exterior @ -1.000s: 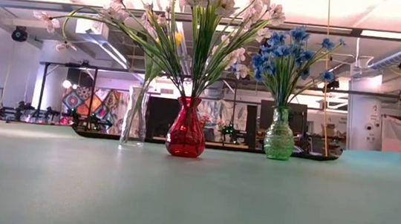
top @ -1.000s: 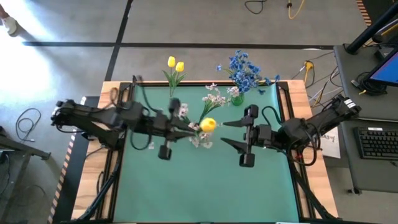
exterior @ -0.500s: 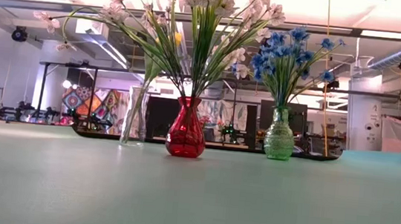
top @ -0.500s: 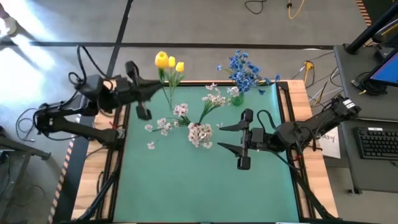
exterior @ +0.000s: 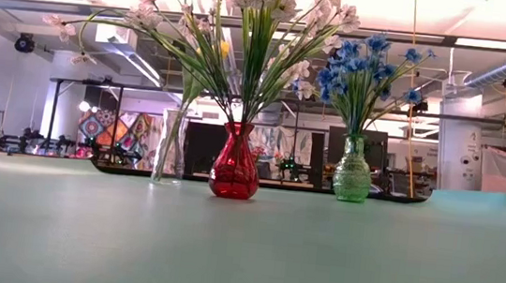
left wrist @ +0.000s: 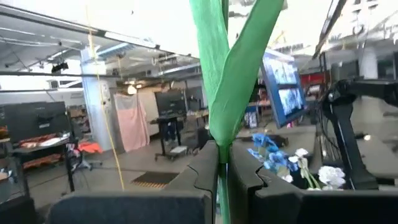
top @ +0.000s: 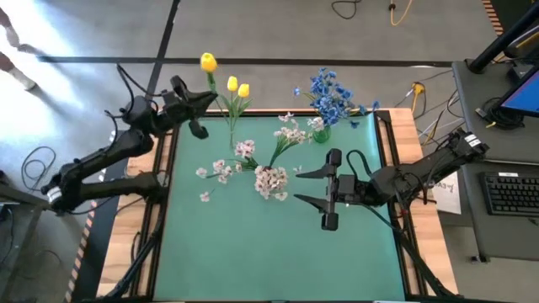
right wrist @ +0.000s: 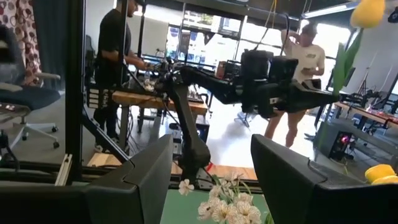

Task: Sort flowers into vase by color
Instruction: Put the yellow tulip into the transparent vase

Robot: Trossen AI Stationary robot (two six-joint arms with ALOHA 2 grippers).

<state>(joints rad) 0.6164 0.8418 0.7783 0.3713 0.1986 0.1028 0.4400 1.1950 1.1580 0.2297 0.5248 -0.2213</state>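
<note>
My left gripper, clamped on a yellow tulip, must lower it into the clear vase; right gripper waits, jaws apart.

We saw the left gripper, which a second earlier had hung over the pinkish-white blossoms at the middle of the green mat, swing away to the mat's far left corner beside the two yellow tulips already standing there. The yellow tulip clamped in its shut fingers travelled with it and ended beyond the mat's far edge, just left of that pair. The right gripper slid slightly nearer the pinkish-white blossoms.
</note>
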